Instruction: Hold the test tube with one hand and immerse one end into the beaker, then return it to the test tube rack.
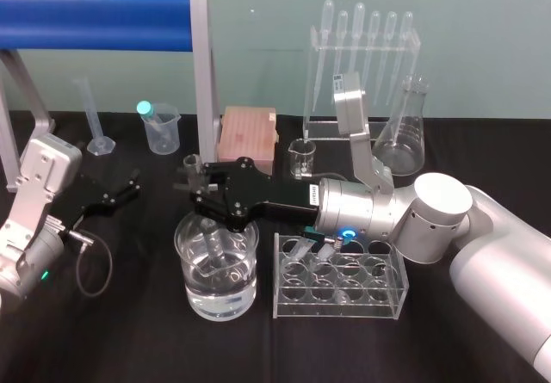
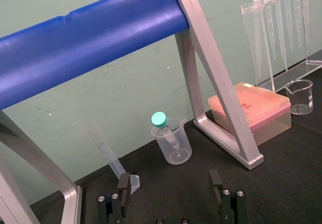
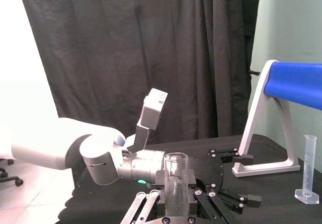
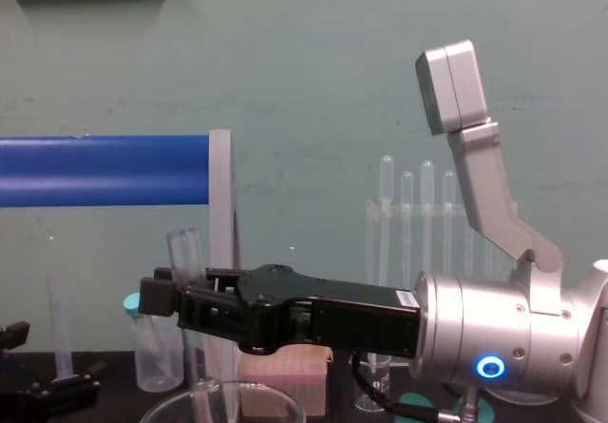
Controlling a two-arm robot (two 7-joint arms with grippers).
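Currently the test tube (image 1: 213,244) stands nearly upright, tilted a little, with its lower part inside the beaker (image 1: 188,247). Its open flared rim rises above the gripper. The tube's lower end reaches down to about the level of the clear liquid that fills the beaker's lower half; how deep it dips cannot be told. The right gripper (image 1: 207,202) hovers over the beaker's rim with its 2 black fingers clamped on the tube's middle. In the right wrist view the tube (image 3: 176,181) sits squarely between those fingers, and from the chest view the tube (image 4: 186,252) rises past the right gripper (image 4: 163,295) above the beaker's rim (image 4: 223,394).

Just beside the beaker, on the robot's right, the clear test tube rack (image 1: 340,278) stands on the black table (image 1: 129,340), partly under the right arm's wrist.

The left gripper (image 1: 114,195) rests low over the table at the robot's left, well apart from the beaker, its fingers (image 2: 124,182) spread apart with nothing between them.

Farther back stand a small plastic cup (image 1: 162,132) with a teal-capped tube (image 1: 146,110) in it, a graduated cylinder (image 1: 95,118), a pink box (image 1: 248,133), a small glass beaker (image 1: 301,156), a pipette stand (image 1: 362,64) and a conical flask (image 1: 405,129). A blue-barred frame (image 1: 95,21) spans the rear left.
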